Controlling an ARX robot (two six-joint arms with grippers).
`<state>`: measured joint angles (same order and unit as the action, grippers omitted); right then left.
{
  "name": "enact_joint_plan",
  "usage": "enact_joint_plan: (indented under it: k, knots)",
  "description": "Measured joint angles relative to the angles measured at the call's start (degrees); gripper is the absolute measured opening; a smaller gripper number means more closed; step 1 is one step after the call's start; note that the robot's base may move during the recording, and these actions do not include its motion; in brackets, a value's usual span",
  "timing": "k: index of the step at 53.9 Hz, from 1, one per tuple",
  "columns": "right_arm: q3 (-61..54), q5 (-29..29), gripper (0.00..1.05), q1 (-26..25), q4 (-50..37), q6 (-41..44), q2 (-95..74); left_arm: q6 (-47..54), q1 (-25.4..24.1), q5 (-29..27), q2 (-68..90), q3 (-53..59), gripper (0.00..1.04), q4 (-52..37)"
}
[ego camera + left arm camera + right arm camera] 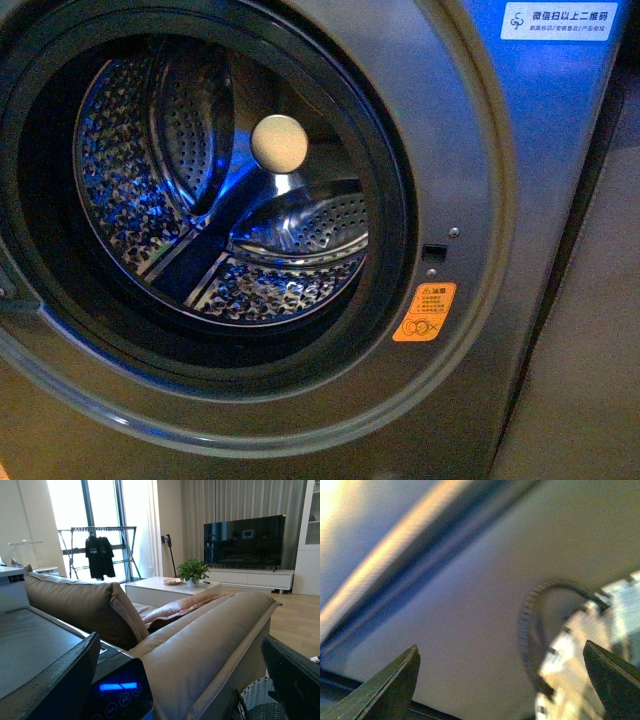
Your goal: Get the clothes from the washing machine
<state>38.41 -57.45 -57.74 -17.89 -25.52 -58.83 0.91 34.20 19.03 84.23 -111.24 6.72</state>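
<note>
The grey washing machine [470,150] fills the front view with its round black-rimmed mouth open. Its perforated steel drum [260,290] glows blue and holds a cream round disc [279,143] at the back. The clothes do not show in the drum. Neither gripper appears in the front view. My left gripper [182,680] is open with nothing between its fingers, above the machine's blue-lit control panel [117,687] and a sofa back. In the blurred right wrist view my right gripper [502,680] is open and empty, facing a pale surface.
An orange sticker [424,311] and a white label [558,20] sit on the machine's front. A beige sofa [200,640] stands against the machine, with a woven basket [262,702] beside it. Beyond are a coffee table [165,587], a TV [244,534] and a drying rack [100,540].
</note>
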Motion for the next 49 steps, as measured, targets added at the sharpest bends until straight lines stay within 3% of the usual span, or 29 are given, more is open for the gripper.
enact_joint_plan:
  k: [11,22,24,30,36,49]
  knots:
    - [-10.1,13.7,0.97,20.2,-6.8,-4.3,16.7,0.0,0.0,0.0,0.0,0.0,0.98,0.0]
    - [-20.7,30.9,0.96,38.9,-7.6,1.4,27.7,0.0,0.0,0.0,0.0,0.0,0.98,0.0]
    - [-21.9,41.3,0.89,45.5,-0.5,7.2,31.5,0.0,0.0,0.0,0.0,0.0,0.98,0.0]
    - [-26.3,54.6,0.71,55.7,7.7,18.0,37.0,0.0,0.0,0.0,0.0,0.0,0.98,0.0]
    - [-28.7,57.3,0.53,57.2,8.0,22.5,38.6,0.0,0.0,0.0,0.0,-0.1,0.98,0.0]
    - [-32.0,57.3,0.11,57.5,8.1,24.9,42.9,0.0,0.0,0.0,0.0,-0.1,0.98,0.0]
